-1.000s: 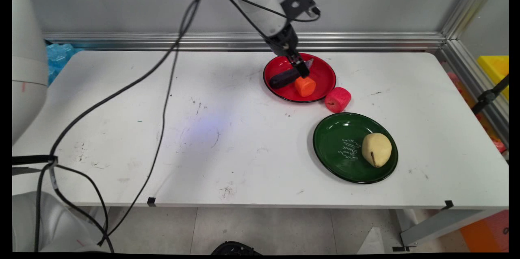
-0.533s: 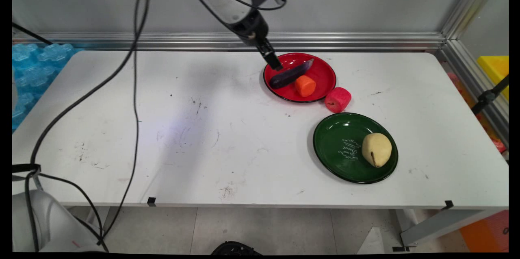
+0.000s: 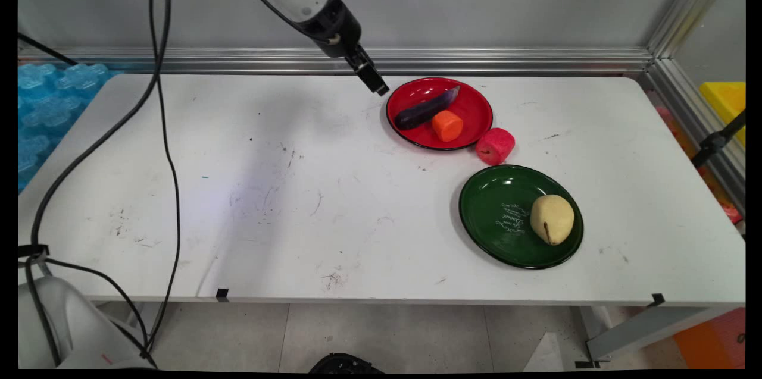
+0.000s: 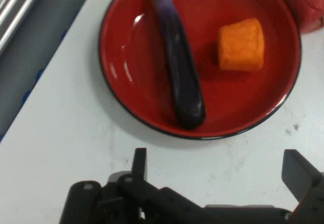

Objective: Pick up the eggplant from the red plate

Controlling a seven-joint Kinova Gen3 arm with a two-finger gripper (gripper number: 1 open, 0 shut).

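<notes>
Gripper (image 3: 378, 88), fingers (image 4: 299, 172) spread and empty, hangs just left of the red plate (image 4: 126, 72), which bears an aubergine (image 4: 179, 72) and carrot piece (image 4: 242, 44). The aubergine, likely light and smooth-skinned, seems best grasped across mid-length

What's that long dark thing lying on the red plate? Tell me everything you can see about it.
It looks like a small eggplant, likely a toy: long, slim, glossy dark purple, paler toward its thin stem end. It lies flat on the red plate, slanting across it, its rounded end near the rim. An orange chunk sits beside it, apart in the hand view. The robot's hand hangs off the plate, holding nothing.
</notes>
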